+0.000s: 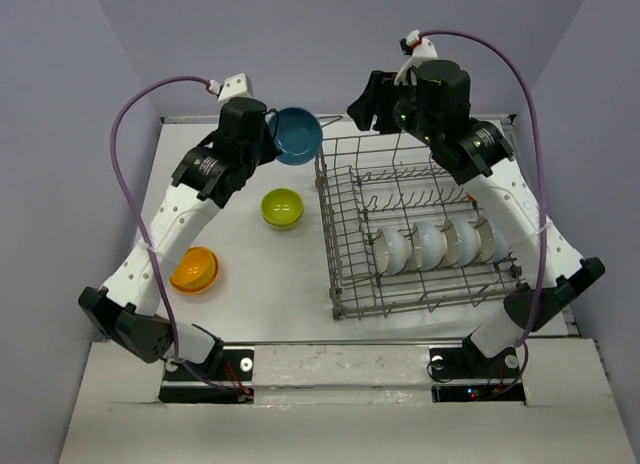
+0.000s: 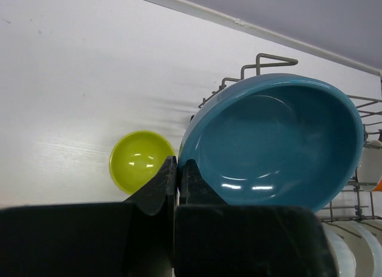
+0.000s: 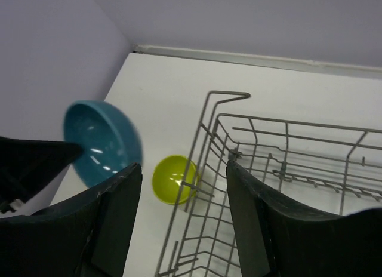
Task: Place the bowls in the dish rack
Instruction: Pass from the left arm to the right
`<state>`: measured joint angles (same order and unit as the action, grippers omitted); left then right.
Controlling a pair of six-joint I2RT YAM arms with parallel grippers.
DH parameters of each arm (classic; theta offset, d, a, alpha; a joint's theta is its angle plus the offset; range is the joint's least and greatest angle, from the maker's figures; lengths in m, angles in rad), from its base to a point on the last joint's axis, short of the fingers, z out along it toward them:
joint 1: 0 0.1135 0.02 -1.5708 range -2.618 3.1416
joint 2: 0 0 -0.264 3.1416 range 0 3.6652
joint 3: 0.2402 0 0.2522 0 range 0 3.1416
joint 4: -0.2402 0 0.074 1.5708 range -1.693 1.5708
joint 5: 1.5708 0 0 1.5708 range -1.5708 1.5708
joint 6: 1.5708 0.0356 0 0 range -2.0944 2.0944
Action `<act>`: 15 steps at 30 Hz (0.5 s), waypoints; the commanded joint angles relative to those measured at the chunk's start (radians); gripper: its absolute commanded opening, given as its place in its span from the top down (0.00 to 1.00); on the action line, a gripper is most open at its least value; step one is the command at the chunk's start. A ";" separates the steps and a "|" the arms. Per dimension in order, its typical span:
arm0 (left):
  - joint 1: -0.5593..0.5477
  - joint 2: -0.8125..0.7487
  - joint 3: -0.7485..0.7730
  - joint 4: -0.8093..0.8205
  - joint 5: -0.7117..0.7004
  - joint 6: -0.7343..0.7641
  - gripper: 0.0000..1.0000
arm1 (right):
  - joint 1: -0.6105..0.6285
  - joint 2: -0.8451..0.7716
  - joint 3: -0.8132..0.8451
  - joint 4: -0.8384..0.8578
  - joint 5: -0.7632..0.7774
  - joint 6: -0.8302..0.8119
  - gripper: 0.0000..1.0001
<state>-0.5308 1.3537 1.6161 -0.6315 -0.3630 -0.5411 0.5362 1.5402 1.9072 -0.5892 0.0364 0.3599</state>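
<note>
Your orange bowl [image 1: 194, 270] and lime bowl [image 1: 282, 207] sit on the table [image 1: 250, 294] at left. Your left gripper [image 2: 178, 175] pinches the rim of the blue bowl [image 2: 271, 142], tilted and off the table, just beside the far left corner of the dish rack [image 1: 340, 284]. This looks mid-carry. Next, I'd judge, pass it to your right gripper, letting go with the left once the right has its rim. Your right gripper [image 3: 182, 169] hangs spread and empty.

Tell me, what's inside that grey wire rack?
A row of white round bowls stands on edge in the grey wire rack; the right arm hides its far right corner.
</note>
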 commanded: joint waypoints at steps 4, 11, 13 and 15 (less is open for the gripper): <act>-0.038 0.087 0.134 0.121 0.038 0.064 1.00 | 0.148 0.136 0.222 -0.104 0.235 -0.074 0.39; -0.069 0.119 0.182 0.127 0.045 0.067 1.00 | 0.225 0.190 0.257 -0.143 0.390 -0.118 0.46; -0.072 0.120 0.188 0.125 0.045 0.069 1.00 | 0.235 0.189 0.248 -0.144 0.421 -0.124 0.50; -0.078 0.124 0.191 0.121 0.044 0.070 1.00 | 0.248 0.190 0.237 -0.147 0.460 -0.128 0.53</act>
<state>-0.5999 1.4933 1.7531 -0.5686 -0.3130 -0.4854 0.7609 1.7420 2.1185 -0.7376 0.3767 0.2611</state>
